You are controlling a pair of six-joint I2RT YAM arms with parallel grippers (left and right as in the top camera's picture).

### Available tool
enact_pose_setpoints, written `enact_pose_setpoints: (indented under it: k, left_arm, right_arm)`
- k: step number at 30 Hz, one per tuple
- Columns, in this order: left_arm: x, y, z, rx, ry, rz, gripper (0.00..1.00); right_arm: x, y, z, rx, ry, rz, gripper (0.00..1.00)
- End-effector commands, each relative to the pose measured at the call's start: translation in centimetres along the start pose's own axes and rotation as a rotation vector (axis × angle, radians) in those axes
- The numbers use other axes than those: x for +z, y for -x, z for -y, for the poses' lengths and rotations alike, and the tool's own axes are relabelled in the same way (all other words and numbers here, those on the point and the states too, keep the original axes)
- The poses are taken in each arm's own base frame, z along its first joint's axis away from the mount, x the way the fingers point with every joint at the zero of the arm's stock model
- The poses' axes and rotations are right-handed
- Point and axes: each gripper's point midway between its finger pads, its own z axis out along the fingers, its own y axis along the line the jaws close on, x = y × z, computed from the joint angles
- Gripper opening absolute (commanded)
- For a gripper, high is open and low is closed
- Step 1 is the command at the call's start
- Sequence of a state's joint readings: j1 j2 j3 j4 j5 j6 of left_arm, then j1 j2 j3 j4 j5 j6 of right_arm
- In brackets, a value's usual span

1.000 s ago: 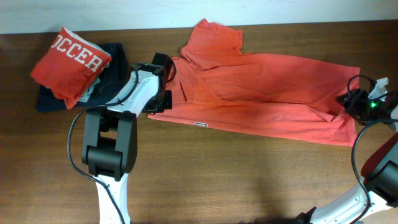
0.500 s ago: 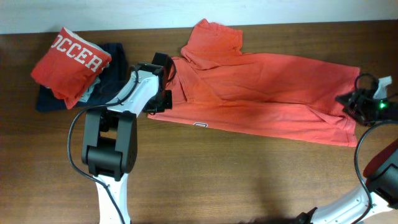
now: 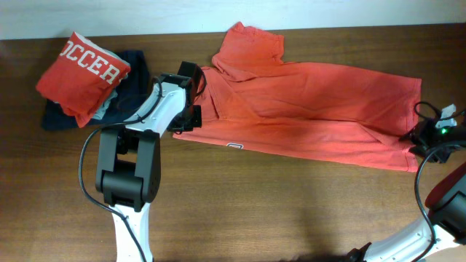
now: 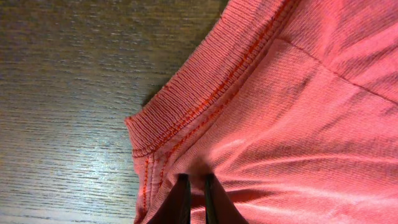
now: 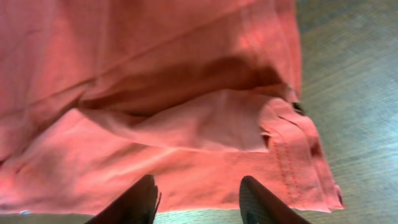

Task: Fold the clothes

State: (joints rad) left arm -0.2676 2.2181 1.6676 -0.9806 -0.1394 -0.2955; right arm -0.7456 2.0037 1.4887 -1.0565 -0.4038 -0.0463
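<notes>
We see the coral-red T-shirt (image 3: 313, 109) lying spread across the middle and right of the brown wood-grain table (image 3: 291, 211). It is a soft cotton knit, laid flat as a long, slanted band with shallow creases. One short sleeve (image 3: 247, 44) points toward the far edge. On its near edge a small white mark (image 3: 234, 145) peeks out, too small for us to read.

Through the left wrist camera we can make out the ribbed neckband (image 4: 205, 106), with two rows of darker stitching running along it and a smoother jersey weave beside it. The left claw (image 4: 194, 186) has its two dark tips drawn almost together just inside that neckband. They pinch a small pucker of the cloth.

At the shirt's right end the hem (image 5: 298, 168) is double-stitched, and one layer is folded over another, which leaves a shadowed pocket. The right claw (image 5: 199, 199) stands there with its dark fingers spread apart above the near edge of the cloth. It grips nothing.

At the far left corner of the table sits a folded red shirt (image 3: 76, 91), a plump, roughly square bundle. It bears white block letters (image 3: 91, 67) that read "OCCER", and any first letter is hidden by the fold. It rests on a dark navy garment (image 3: 135, 69) that shows at its right and near sides.
</notes>
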Motion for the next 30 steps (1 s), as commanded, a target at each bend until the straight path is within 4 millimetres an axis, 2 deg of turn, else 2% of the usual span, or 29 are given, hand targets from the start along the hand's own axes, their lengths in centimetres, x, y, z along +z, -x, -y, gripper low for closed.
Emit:
enact_pose_setpoints:
  k: [1, 3, 13, 14, 21, 30]
  left_arm:
    - [1.3, -0.2, -0.5, -0.008, 0.022, -0.019, 0.1]
    - [1.3, -0.2, -0.5, -0.008, 0.022, -0.019, 0.11]
    - [1.3, -0.2, -0.5, -0.008, 0.022, -0.02, 0.11]
    - [1.3, -0.2, -0.5, -0.008, 0.022, -0.02, 0.11]
    - [1.3, -0.2, -0.5, -0.008, 0.022, -0.02, 0.1]
    - [1.3, -0.3, -0.5, -0.007, 0.023, -0.023, 0.1]
  right_arm:
    - [1.2, -1.6, 1.3, 0.143, -0.051, -0.045, 0.36]
    - [1.6, -1.8, 1.5, 0.164, -0.051, -0.044, 0.27]
    - [3.0, -2.3, 2.1, 0.199, -0.055, -0.037, 0.08]
    - [3.4, -2.3, 2.7, 0.194, -0.079, -0.027, 0.05]
    - [5.5, -2.0, 3.5, 0.174, -0.075, 0.032, 0.04]
    - [4.5, -0.3, 1.3, 0.153, 0.037, 0.071, 0.04]
